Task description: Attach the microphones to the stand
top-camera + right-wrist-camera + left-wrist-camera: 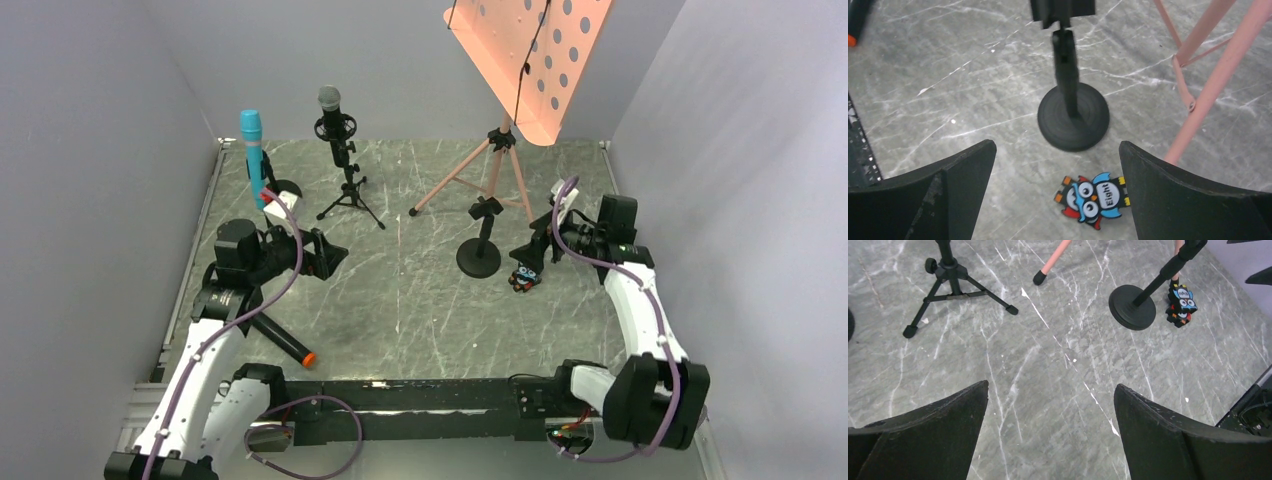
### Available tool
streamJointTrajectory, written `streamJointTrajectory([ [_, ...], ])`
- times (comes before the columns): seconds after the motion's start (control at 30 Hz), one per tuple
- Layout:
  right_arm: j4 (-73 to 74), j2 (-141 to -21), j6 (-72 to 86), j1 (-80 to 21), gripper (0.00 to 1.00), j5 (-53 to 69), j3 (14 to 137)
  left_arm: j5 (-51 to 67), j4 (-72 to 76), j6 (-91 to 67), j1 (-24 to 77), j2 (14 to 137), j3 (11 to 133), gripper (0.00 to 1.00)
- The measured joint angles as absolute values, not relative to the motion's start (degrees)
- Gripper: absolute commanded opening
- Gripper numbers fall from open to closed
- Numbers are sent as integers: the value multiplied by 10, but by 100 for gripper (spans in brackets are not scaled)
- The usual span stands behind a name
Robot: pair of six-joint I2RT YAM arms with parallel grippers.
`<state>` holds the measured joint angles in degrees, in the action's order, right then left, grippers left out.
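Note:
The teal-blue mic (251,150) stands upright in a holder at the far left. The black mic with the silver mesh head (331,108) sits upright in a black tripod stand (350,195). The black mic with the orange-red end (282,342) lies flat on the table by my left arm; its end shows in the right wrist view (854,22). A round-base stand (479,256) with an empty clip is in the middle. My left gripper (331,259) is open and empty above bare table (1050,390). My right gripper (526,256) is open and empty, just right of the round-base stand (1074,122).
A pink music stand (500,170) with a perforated tray (530,50) stands at the back right; its legs show in the right wrist view (1208,90). A small colourful owl toy (524,277) lies under my right gripper (1093,197). Grey walls close in both sides.

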<state>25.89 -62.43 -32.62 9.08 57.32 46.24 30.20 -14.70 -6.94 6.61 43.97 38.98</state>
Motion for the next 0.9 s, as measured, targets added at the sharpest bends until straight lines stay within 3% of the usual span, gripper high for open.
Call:
streamJointTrajectory([
  [0.27, 127, -705, -298, 20, 98, 562, 463, 283, -145, -69, 66, 412, 389, 99],
  [0.57, 37, -780, -282, -33, 89, 539, 484, 283, -144, -69, 66, 418, 386, 99],
  [0.7, -18, -781, -272, -35, 76, 538, 467, 290, -141, -69, 66, 418, 385, 99],
  [0.9, -36, -798, -287, -54, 44, 541, 464, 303, -131, -69, 66, 418, 380, 99],
])
